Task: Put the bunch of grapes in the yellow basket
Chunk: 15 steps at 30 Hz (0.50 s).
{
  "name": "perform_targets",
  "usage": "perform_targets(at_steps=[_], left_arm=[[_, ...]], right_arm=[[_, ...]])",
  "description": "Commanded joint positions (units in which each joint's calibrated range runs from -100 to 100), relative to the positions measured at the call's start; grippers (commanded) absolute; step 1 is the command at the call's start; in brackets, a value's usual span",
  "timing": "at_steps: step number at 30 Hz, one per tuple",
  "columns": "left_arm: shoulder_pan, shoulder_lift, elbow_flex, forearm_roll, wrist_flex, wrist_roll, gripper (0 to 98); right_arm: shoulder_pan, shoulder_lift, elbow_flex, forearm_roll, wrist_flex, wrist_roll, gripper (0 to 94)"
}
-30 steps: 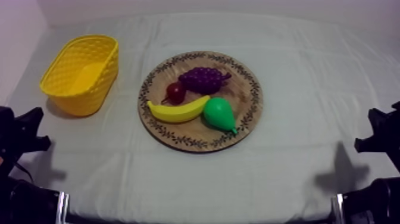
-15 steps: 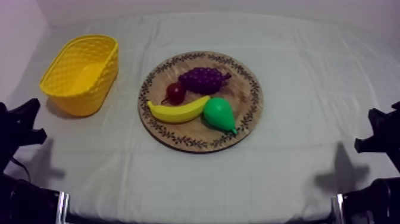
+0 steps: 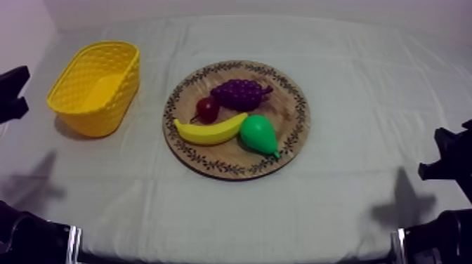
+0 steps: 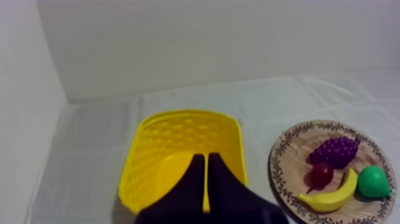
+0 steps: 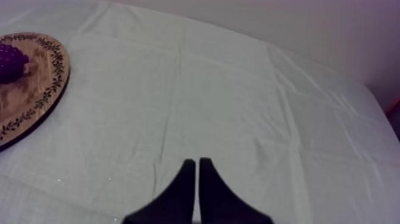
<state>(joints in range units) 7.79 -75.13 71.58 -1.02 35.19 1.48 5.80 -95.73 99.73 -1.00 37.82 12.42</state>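
Currently both my left tool [image 4: 205, 158] and right tool [image 5: 196, 161] sit closed on nothing, while the grapes [image 3: 240, 93] lie on the board [image 3: 289, 133] just beside the small red fruit [image 3: 206, 109], so a wide grab could, I reckon, drag that fruit along toward the basket [image 3: 95, 105].

Dim, even, faintly violet light lay over the cloth [image 3: 351, 105], throwing soft grey shadows beside the yellow basket [image 3: 95, 84] and toward both near corners.
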Motion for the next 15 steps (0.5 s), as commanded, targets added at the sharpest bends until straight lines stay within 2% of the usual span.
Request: perform_targets(at_steps=[1,8,15], left_arm=[[0.20,4.61,-6.40,0.40,1.71,-0.80,0.0],[1.61,15.74,-15.68,2.03,5.89,-4.36,0.0],[4.46,26.61,-21.88,2.34,6.78,-6.80,0.0]], right_arm=[[0.02,-0.02,0.04,0.00,0.00,0.01,0.2],[0.02,-0.02,0.04,0.00,0.00,0.01,0.2],[0.02,-0.02,0.04,0.00,0.00,-0.02,0.2]])
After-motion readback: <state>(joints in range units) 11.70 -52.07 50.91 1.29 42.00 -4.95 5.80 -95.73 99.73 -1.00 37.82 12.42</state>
